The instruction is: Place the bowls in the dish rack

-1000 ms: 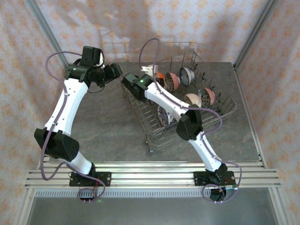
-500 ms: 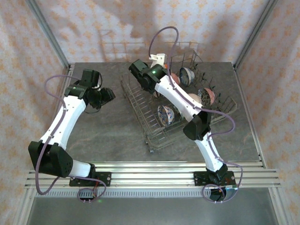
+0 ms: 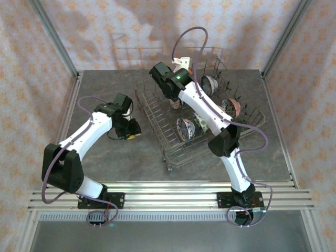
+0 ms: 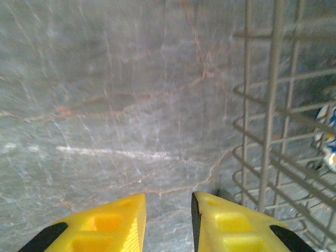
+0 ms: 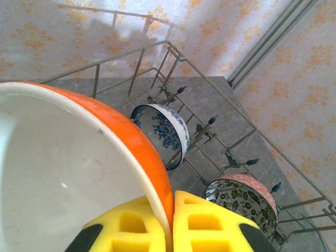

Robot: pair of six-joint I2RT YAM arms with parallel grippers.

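Over wire rack (image 3: 157, 113), glossy orange bowl (image 5: 126, 131)

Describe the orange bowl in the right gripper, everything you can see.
The orange bowl is round and glossy like glazed ceramic, bright orange outside and plain white inside. The right gripper pinches its rim between yellow fingers, one inside, one outside. It is held off the table, over the dish rack.

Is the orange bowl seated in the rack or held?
Held: right gripper fingers pinch the orange bowl rim; contact with dish rack, cannot tell.
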